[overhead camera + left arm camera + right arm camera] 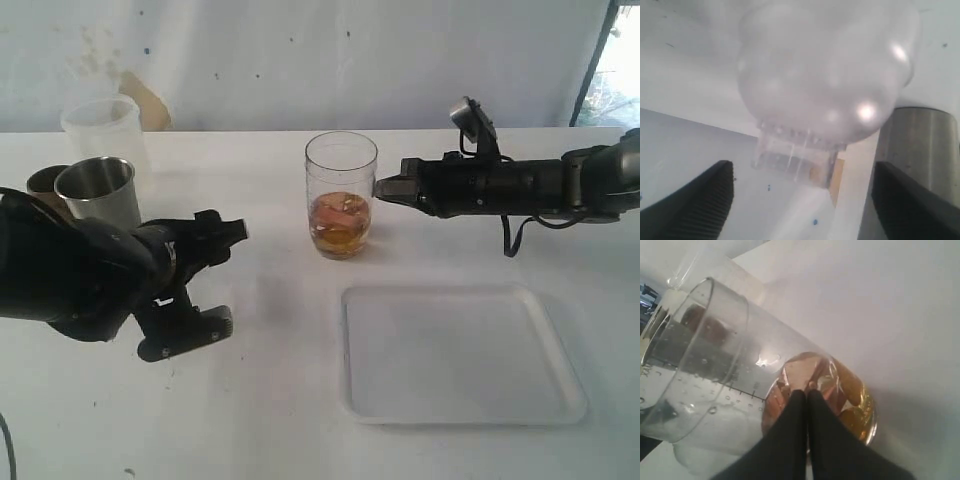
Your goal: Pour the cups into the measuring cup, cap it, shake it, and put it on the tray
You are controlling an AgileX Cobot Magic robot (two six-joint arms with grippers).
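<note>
The clear measuring cup (341,195) stands upright at mid-table with amber pieces in its bottom (850,395). My right gripper (379,187) is shut, and its joined fingertips (807,391) rest against the cup's right wall, about halfway up. At the far left stand the cups: the steel tumbler (97,190), the brown wooden cup (43,184) half hidden behind it, and the frosted cup (103,125) further back. My left gripper (212,281) is open with nothing between its fingers. Its wrist view shows the clear cap close and blurred, with the tumbler (922,145) beside it.
The white tray (560,400) lies at the front right, with nothing on it. A clear ribbed piece (792,157) shows at one end of the clear cap; I cannot tell what it is. A white wall runs behind the table.
</note>
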